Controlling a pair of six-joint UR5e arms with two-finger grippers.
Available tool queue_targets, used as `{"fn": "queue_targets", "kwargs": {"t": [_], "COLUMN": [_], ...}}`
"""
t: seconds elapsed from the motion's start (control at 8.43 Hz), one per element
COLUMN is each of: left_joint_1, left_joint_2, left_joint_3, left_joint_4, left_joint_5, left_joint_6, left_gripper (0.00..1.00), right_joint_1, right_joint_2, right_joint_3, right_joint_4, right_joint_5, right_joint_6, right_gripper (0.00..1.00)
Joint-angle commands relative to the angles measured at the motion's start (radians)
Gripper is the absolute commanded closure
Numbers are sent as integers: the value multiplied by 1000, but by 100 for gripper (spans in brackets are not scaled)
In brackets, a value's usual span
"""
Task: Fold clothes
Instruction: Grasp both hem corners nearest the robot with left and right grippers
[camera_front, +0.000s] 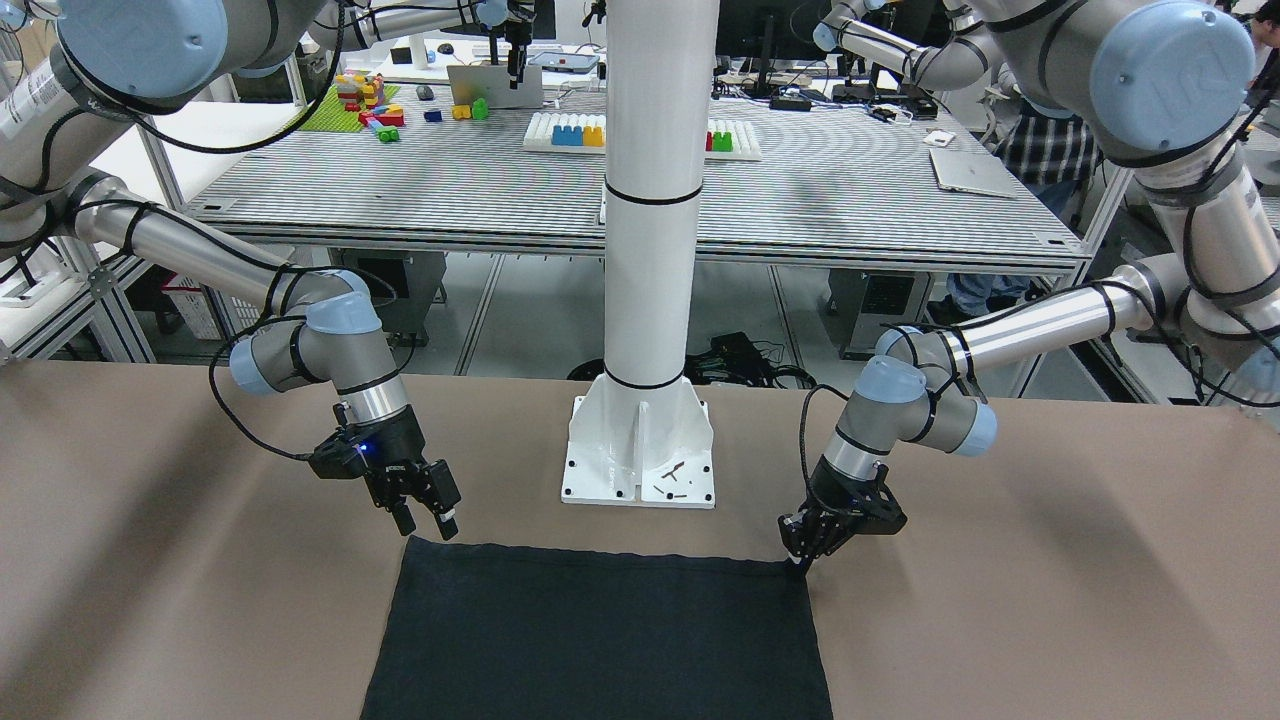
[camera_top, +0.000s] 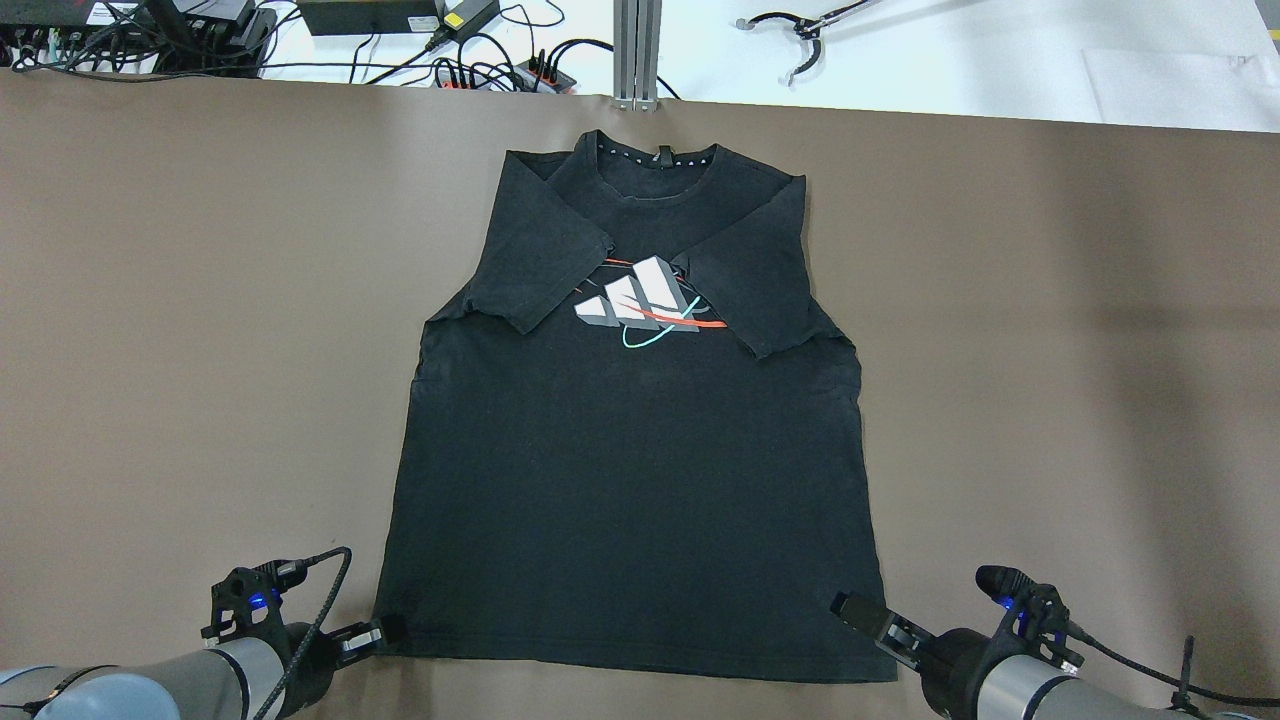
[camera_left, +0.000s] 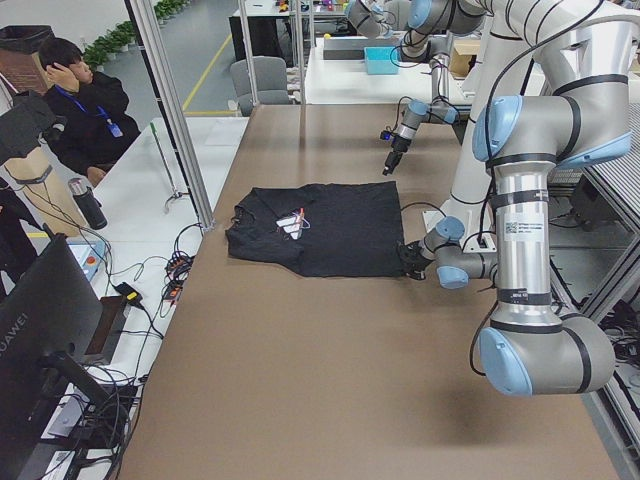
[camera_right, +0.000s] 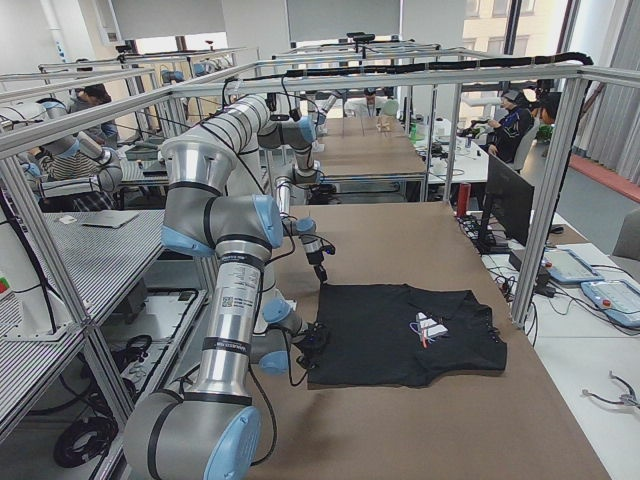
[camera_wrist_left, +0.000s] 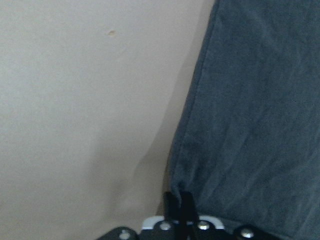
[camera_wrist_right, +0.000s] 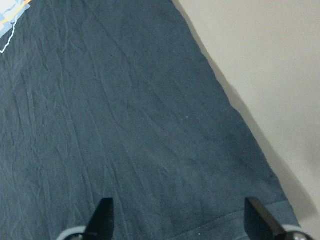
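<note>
1. Two arms reach low to the table's robot-side edge.
2. Left gripper is closing on the black T-shirt's near-left hem corner.
3. Right gripper, fingers spread wide, tilts over the near-right corner.

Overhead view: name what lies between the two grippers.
The bottom hem of the black T-shirt fills the stretch, from the left gripper at one corner to the right gripper at the other. Nothing else lies there; the overhead view shows it.
</note>
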Motion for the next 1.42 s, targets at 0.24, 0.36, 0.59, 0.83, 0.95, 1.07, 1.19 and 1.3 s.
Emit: {"fn": "queue_targets", "kwargs": {"t": [0.24,0.36,0.59,0.83,0.95,1.07,1.19,1.3], "left_joint_1": [-2,-2,0,0,0,0,0,-2], "left_joint_2": [2,2,2,2,1,1,-1,-1], "left_joint_3": [-34,-32,-34,-34,-34,-34,-35,-40], "left_joint_4": [0,0,2,0,1,0,1,2], "left_joint_5": [-2,-2,0,0,0,0,0,-3], "left_joint_6": [9,9,9,9,9,9,10,10], "left_gripper": [100,100,100,100,100,100,100,100], "right_joint_1": [-6,-20,-44,-76,-90,-92,-94,-97], "right_joint_2": [-9,-9,-4,-3,0,-1,-1,-3], "right_joint_3": [-88,-96,-121,-120,-118,-116,-116,-115], "right_joint_4": [-9,-11,-11,-11,-9,-9,-9,-9], "right_joint_5": [-2,-4,-37,-72,-86,-89,-89,-91], "right_joint_6": [-12,-12,-12,4,11,15,12,12], "right_gripper": [8,9,12,31,48,68,89,100]}}
